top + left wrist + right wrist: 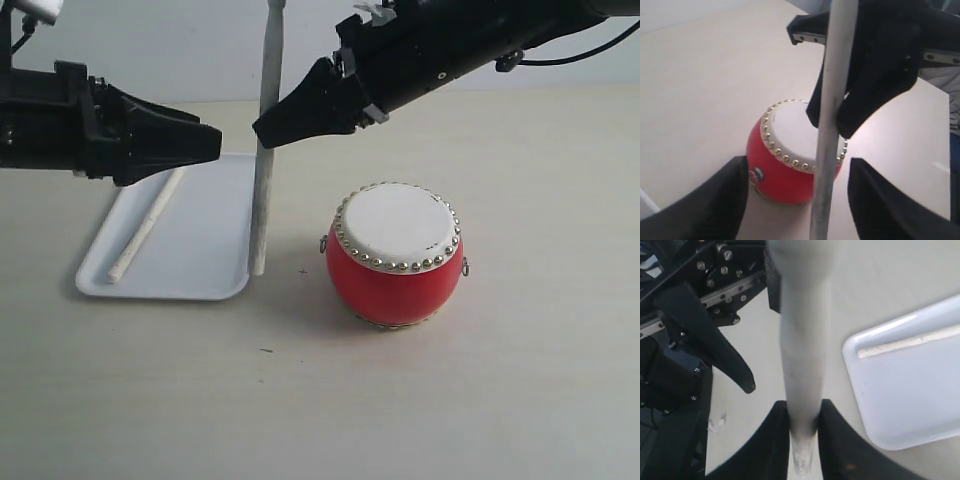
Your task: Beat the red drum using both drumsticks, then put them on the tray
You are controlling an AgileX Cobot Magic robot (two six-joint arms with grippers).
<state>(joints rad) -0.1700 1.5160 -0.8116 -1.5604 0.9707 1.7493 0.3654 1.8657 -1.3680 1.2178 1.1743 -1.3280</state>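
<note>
**Right pincer** (pixel 803 410): Both fingers are clamped on the shaft of the held drumstick (pixel 264 150). In the exterior view this pincer reaches across the middle and carries the stick nearly upright. The stick's lower tip sits down by the tray (pixel 205 232), at the rim on the drum side. You cannot tell from these views whether that tip touches the rim or the table (pixel 500 400).

**Left pincer** (pixel 214 142): The jaws stand wide apart and hold nothing. It hovers above the tray, near the upright stick but apart from it.

**Tray:** It lies flat on the table. The other drumstick (pixel 146 226) lies inside it along its length, free of both pincers.

**Red drum** (pixel 395 275): It stands on the table with the drumhead up, near the tray but apart from it. Nothing touches it.

**Task status**
- Treat the beating step as finished. This is a judgement from one stick being stowed, since the views cannot confirm any strokes.
- Done: one of the two sticks is on the tray.
- Left: hand the held drumstick over to the left pincer, tilt it down and lay it flat inside the rim beside the other. Then open the left pincer and clear both arms.
- Expect the slim stick to roll, so release it low.
</note>
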